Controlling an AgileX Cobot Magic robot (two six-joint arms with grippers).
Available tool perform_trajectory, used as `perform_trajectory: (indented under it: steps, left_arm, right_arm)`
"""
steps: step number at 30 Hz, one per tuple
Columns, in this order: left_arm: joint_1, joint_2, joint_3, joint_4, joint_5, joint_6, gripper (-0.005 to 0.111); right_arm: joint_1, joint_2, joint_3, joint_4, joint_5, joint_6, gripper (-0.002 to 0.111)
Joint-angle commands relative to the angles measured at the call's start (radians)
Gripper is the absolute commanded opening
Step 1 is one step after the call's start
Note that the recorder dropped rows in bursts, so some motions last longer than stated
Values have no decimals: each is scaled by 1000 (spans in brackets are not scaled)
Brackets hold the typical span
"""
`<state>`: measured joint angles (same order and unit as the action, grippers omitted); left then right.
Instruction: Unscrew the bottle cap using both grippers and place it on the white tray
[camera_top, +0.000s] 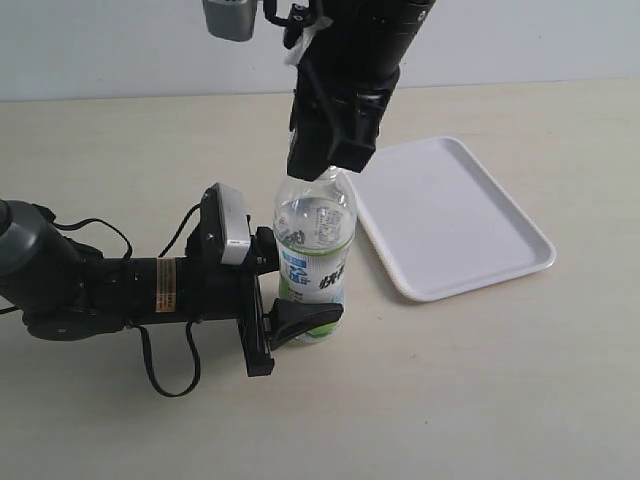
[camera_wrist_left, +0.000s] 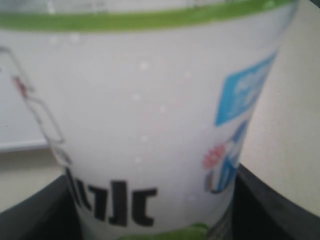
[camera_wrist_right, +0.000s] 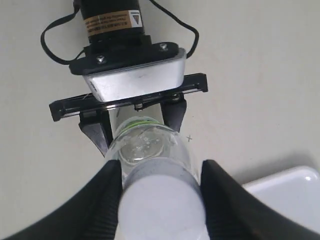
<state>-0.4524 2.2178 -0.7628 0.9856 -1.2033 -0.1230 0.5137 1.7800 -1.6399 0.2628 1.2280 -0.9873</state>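
Observation:
The clear bottle (camera_top: 315, 250) with the lime label stands upright on the table. My left gripper (camera_top: 300, 285) lies low and is shut on its lower body; the label (camera_wrist_left: 150, 125) fills the left wrist view between the black fingers (camera_wrist_left: 272, 210). My right gripper (camera_top: 325, 165) comes down from above over the bottle's neck and hides the cap in the exterior view. In the right wrist view the white bottle cap (camera_wrist_right: 162, 205) sits between the two black fingers (camera_wrist_right: 102, 200), which touch it on both sides. The white tray (camera_top: 450, 215) lies flat to the right of the bottle.
The left arm (camera_top: 90, 285) with its looping black cables stretches across the table on the left. A corner of the tray (camera_wrist_right: 290, 185) shows beside the right gripper. The beige tabletop runs to a pale wall at the back.

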Motion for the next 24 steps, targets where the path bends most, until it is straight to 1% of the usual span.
perform_trajectory:
  steps: [1, 9, 19, 21, 24]
  left_arm:
    - [-6, -8, -4, 5, -18, 12, 1]
    - [-6, -8, -4, 5, -18, 12, 1]
    - [-6, -8, -4, 3, -18, 12, 1]
    - [-6, -8, -4, 1, -18, 14, 1]
    - [-6, -8, -4, -7, -18, 16, 1]
  right_arm:
    - [-1, 0, -3, -34, -7, -127, 0]
    - [-1, -17, -4, -34, -7, -130, 0]
    - [-1, -84, -4, -14, -7, -74, 0]
    - [-1, -99, -4, 20, -7, -37, 0]
    - [-1, -124, -4, 12, -7, 9, 0]
